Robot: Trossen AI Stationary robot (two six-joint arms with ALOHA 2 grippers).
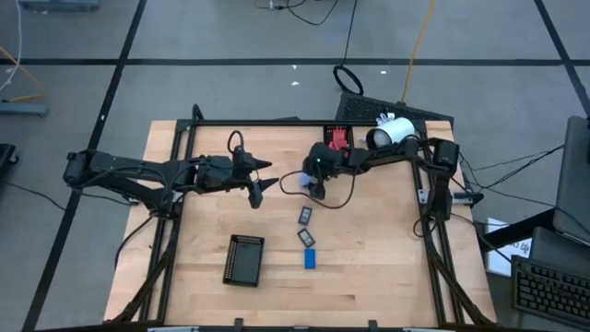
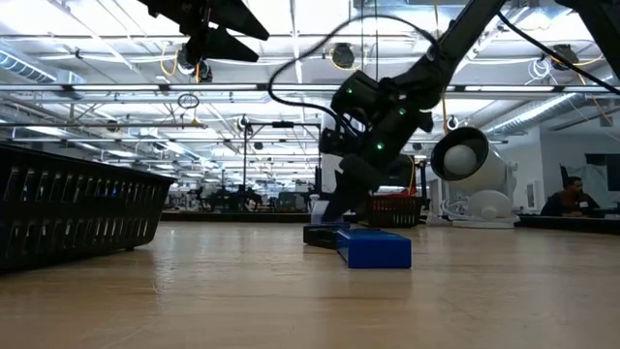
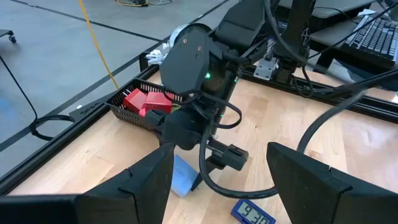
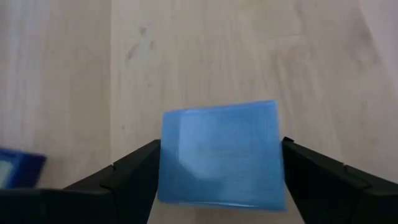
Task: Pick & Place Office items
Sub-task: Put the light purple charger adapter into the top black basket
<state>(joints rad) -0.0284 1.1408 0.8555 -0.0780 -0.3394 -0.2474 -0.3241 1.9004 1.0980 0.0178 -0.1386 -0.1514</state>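
Right hand [image 4: 217, 163] around half-hidden light-blue block [image 4: 219, 152]

Blk mesh tray [image 1: 244, 259] on table [image 1: 369, 267]; white cylinder [image 1: 391, 132] at back.

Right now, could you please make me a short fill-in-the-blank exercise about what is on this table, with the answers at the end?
1. The right gripper has its fingers on either side of a light-blue ____.
2. The red pieces lie inside a black mesh ____.
3. In the high view, the other mesh tray lies on the ____ table.
4. The left gripper hangs with its fingers ____.

Missing words: block; tray; wooden; open
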